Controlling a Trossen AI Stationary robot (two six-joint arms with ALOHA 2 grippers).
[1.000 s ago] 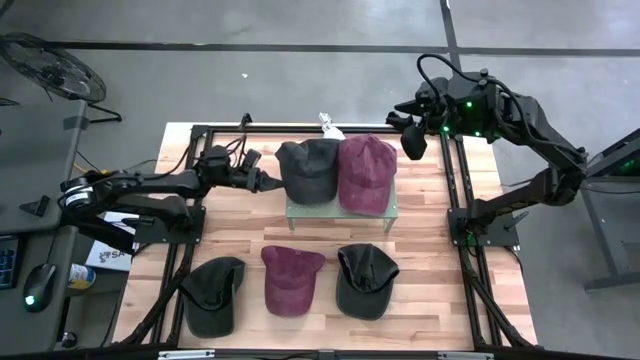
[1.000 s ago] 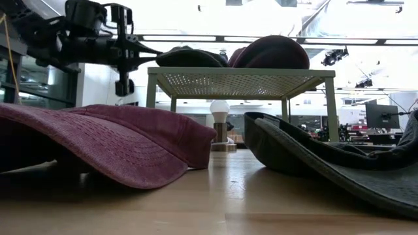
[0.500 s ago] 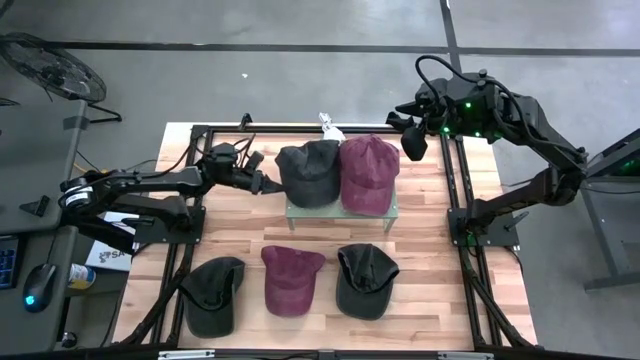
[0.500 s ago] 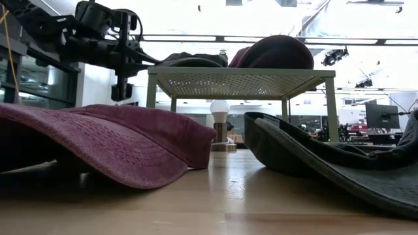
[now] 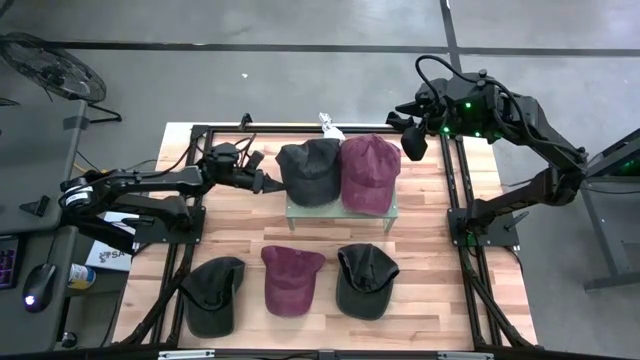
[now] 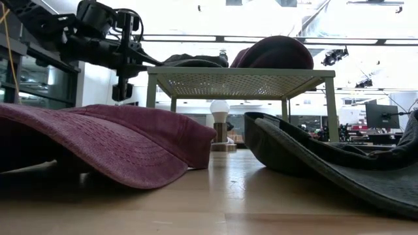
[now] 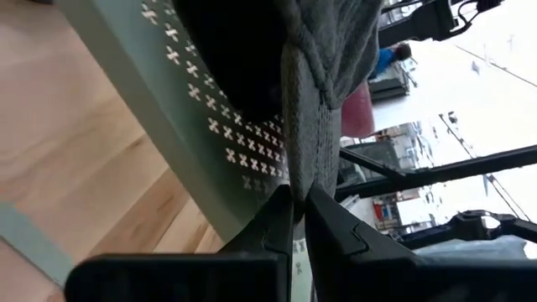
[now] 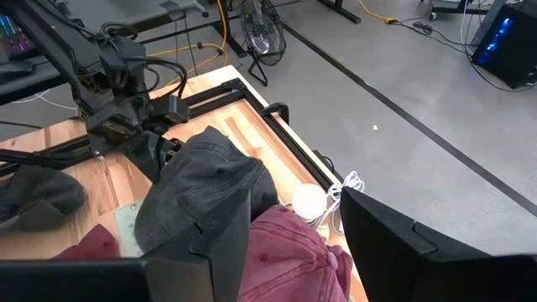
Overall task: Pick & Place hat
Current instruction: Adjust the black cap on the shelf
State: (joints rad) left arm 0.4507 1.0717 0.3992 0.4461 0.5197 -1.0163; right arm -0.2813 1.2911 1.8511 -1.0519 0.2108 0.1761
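Hat work centres on the dark grey cap (image 5: 308,170), which sits on the green perforated stand (image 5: 338,219) beside a maroon cap (image 5: 367,172). The left gripper (image 5: 268,184) has its fingers (image 7: 277,225) pressed together on a fold of that cap's fabric at the edge nearest them; the wrist view shows the cloth pinched flat between the two pads, with the stand's mesh just behind. The right gripper (image 5: 412,136) hovers off the far side of the stand, fingers well apart and holding nothing.

To do this step well, I judge the pinch should stay firm while the cap is drawn up and away from the stand — a thin fold of soft cloth can slide out if the pull is sudden. Lifting before pulling sideways should keep the cap from snagging on the mesh or nudging the maroon cap touching it on the side away from the fingers.

How much cloth lies between the pads is hard to judge — only the edge shows. The low view hides most of the grey cap behind the stand's top, but the cap has not left the surface.
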